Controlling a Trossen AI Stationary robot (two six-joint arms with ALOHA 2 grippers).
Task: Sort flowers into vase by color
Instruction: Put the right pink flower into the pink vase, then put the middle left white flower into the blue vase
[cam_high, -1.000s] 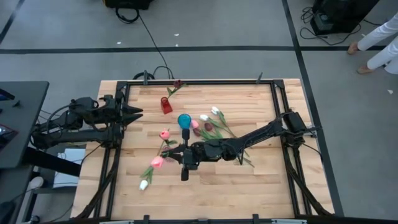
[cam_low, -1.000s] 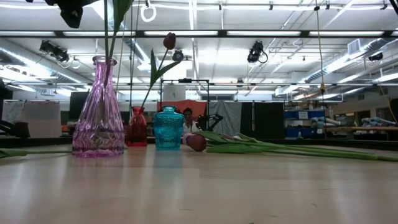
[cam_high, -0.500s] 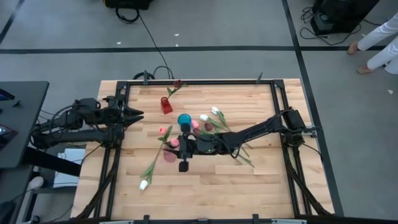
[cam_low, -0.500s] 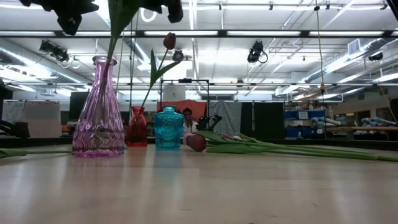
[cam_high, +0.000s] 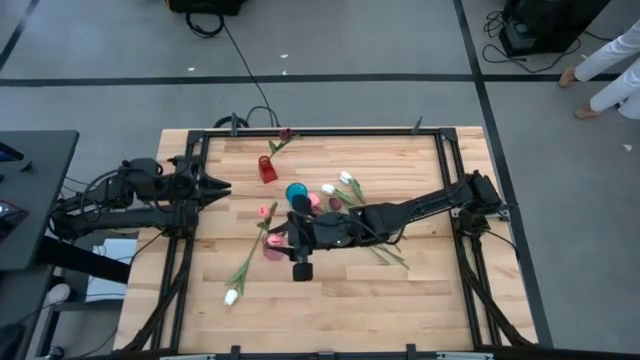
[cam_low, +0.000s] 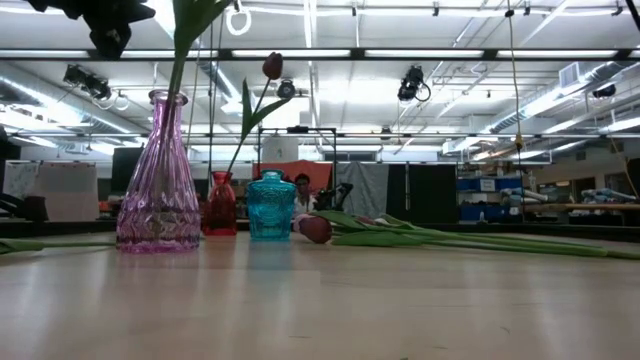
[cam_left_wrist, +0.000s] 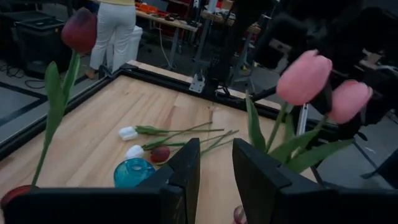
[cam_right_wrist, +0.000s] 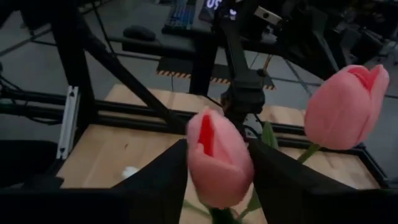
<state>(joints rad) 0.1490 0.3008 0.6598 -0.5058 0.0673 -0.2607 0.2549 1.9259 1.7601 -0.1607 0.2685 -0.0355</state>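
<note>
The right gripper (cam_high: 283, 233) hangs above the pink vase (cam_low: 158, 175) with jaws apart either side of a pink tulip (cam_right_wrist: 217, 158), whose stem now stands in the neck beside a second pink tulip (cam_right_wrist: 347, 107), matching colour. The left gripper (cam_high: 222, 185) waits at the tabletop (cam_high: 420, 290) edge, jaws apart and empty; most remaining flowers (cam_high: 345, 200) lie near the blue vase (cam_high: 297, 192).
</note>
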